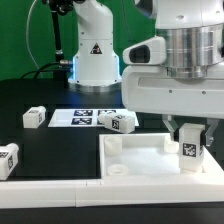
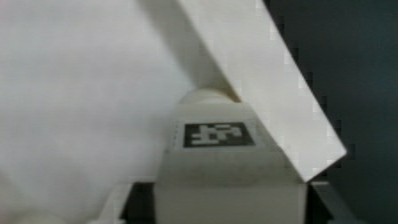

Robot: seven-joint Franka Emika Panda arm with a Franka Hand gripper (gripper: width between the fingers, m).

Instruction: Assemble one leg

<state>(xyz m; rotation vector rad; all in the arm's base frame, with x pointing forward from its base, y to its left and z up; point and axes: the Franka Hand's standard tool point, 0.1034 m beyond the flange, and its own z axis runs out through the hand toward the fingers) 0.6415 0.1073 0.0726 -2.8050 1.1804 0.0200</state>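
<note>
My gripper (image 1: 190,135) is shut on a white leg (image 1: 190,149) with a black-and-white tag, held upright over the right side of the white square tabletop (image 1: 135,158). In the wrist view the leg (image 2: 221,150) sits between my dark fingers (image 2: 150,200), its tip near a corner socket and the tabletop's raised rim (image 2: 249,70). Three more legs lie on the black table: one at the exterior view's left (image 1: 34,117), one at the front left (image 1: 8,160), one near the middle (image 1: 120,122).
The marker board (image 1: 85,118) lies flat behind the tabletop. A white robot base (image 1: 95,50) stands at the back. A white ledge (image 1: 60,195) runs along the front edge.
</note>
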